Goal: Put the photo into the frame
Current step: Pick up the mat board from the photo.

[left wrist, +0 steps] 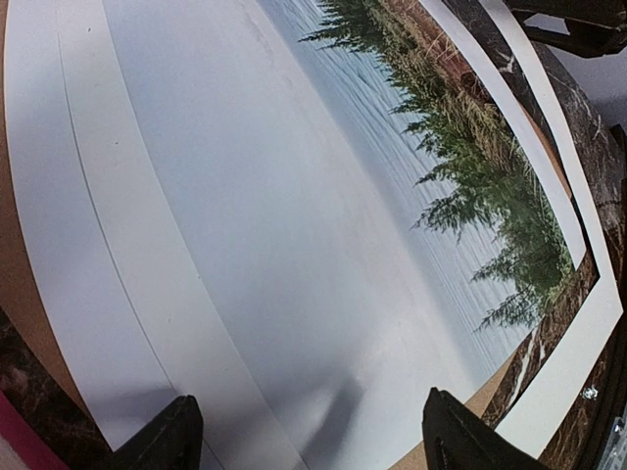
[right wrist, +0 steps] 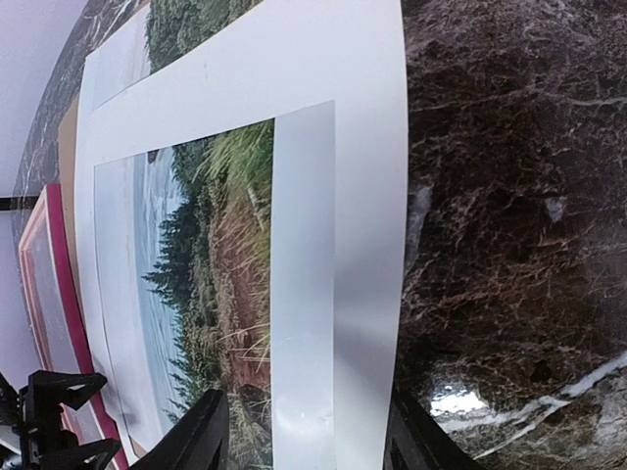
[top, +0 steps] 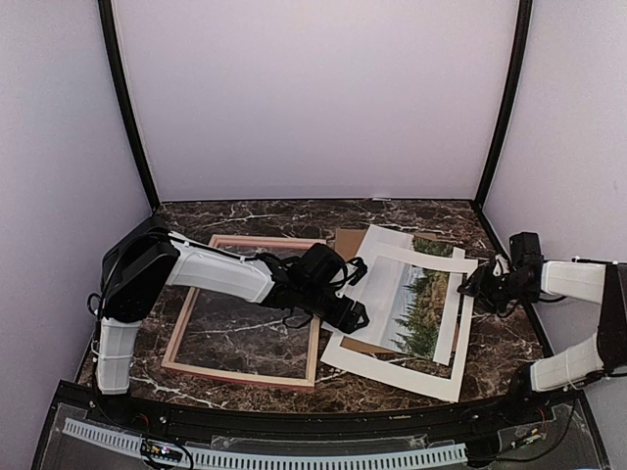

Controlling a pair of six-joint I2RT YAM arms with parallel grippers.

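Observation:
The photo of green trees, water and pale sky lies face up right of centre, and a white mat border lies skewed over it. The pink-red frame lies flat on the table to its left. My left gripper is open and empty, low over the photo's left part; its fingers straddle the pale sky area. My right gripper is open and empty at the photo's right edge, its fingers on either side of the white border strip.
A brown cardboard backing board lies under the photo, showing at its far left corner. The dark marble table is bounded by pale walls on three sides. The frame's pink edge shows in the right wrist view.

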